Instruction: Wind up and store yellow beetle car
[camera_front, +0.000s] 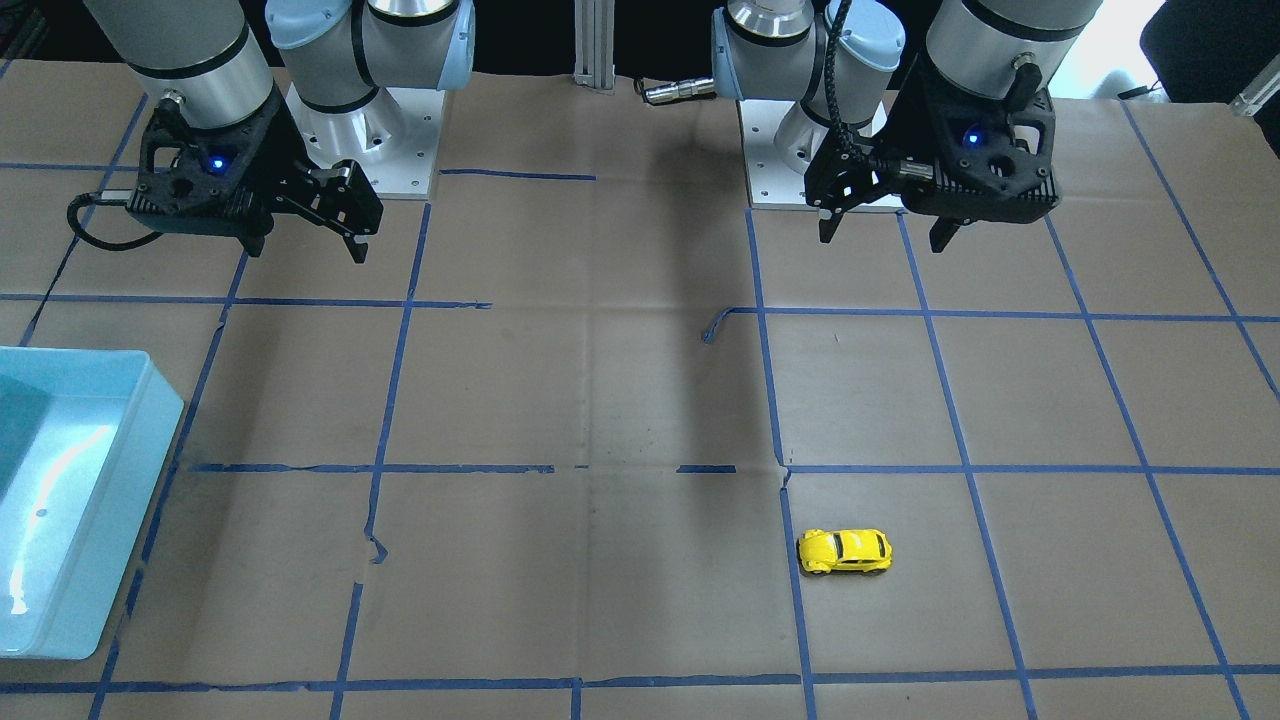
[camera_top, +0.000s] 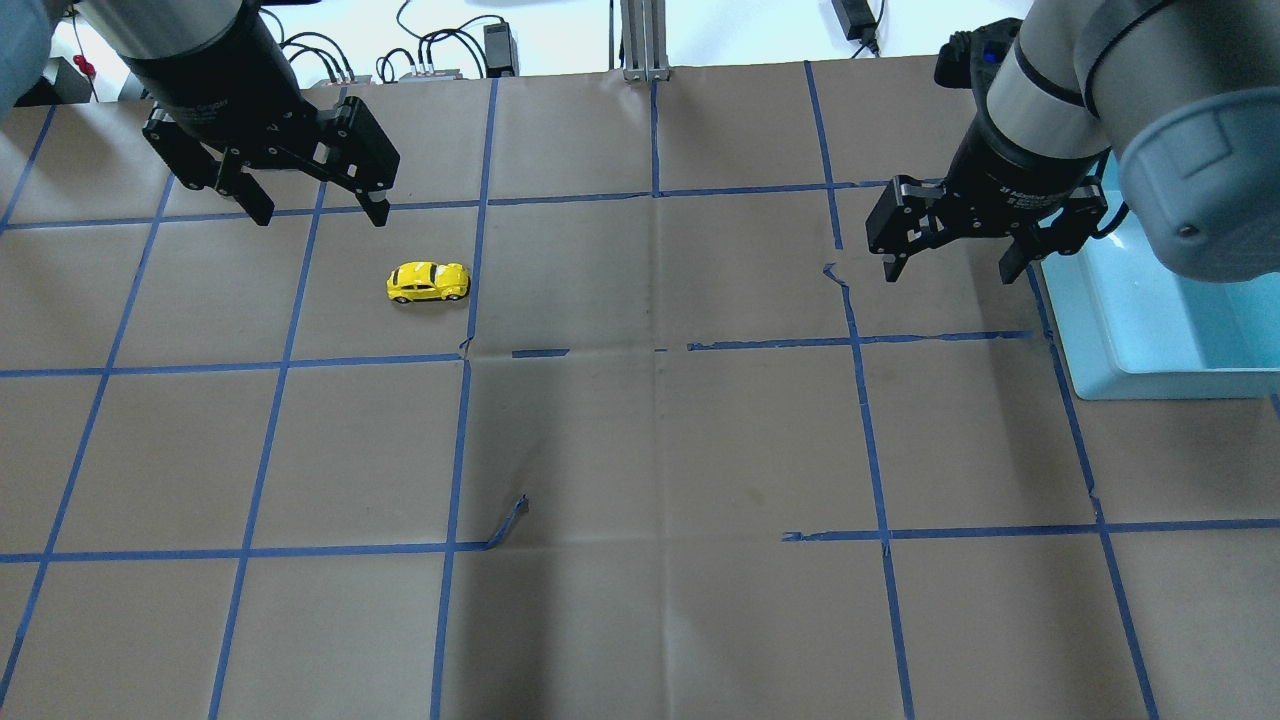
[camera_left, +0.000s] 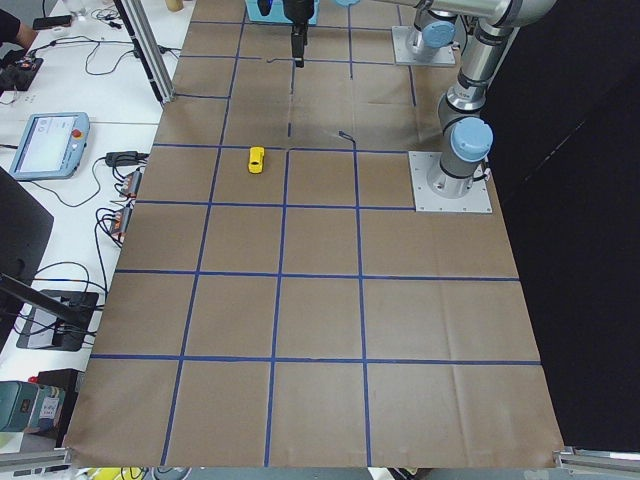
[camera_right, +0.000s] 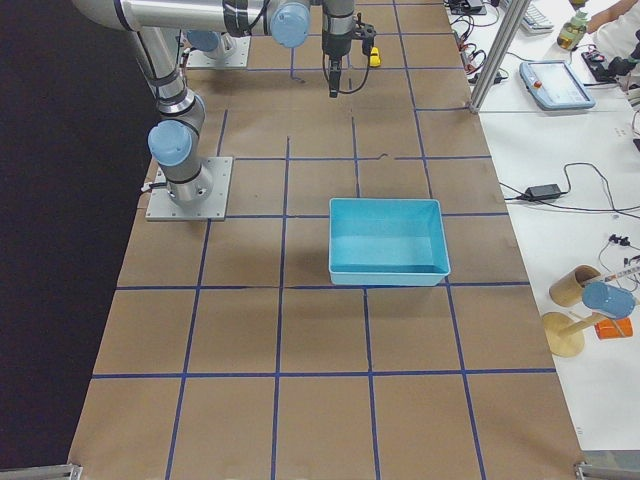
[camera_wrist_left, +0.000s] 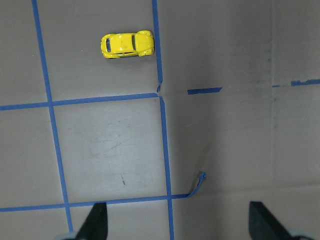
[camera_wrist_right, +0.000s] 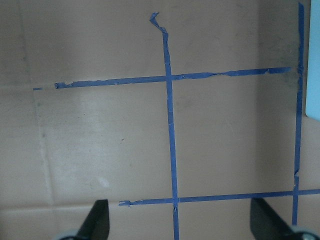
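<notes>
Spanning the whole work area: table (camera_top: 640, 450), covered in brown paper and gridded with blue tape, the tape torn and lifted in a few spots. Benches on the operators' side carry cables and a teach pendant (camera_left: 48, 143).

Item: left arm (camera_top: 190, 50) and right arm (camera_top: 1100, 80), both raised above the paper and touching nothing.

Item: blue bin (camera_right: 388, 276), open-topped, nothing seen inside it, on the robot's right side, just beside the right arm's tool.

Item: left gripper (camera_top: 320, 212), fingers spread wide, nothing between them.

Item: right gripper (camera_top: 949, 272), likewise spread wide and empty, well apart from the toy.

Item: yellow beetle car (camera_top: 428, 283), on its wheels on the paper in the robot's left half, just beside a tape line. It is clearly nearer the left gripper, lying below it and off to one side rather than between the fingers. In the front view it sits toward the operators' edge from that tool. Its long axis runs along the table's length, parallel to the line between the left fingertips. A grip across the narrow body would likely call for a wrist turn before descending.
</notes>
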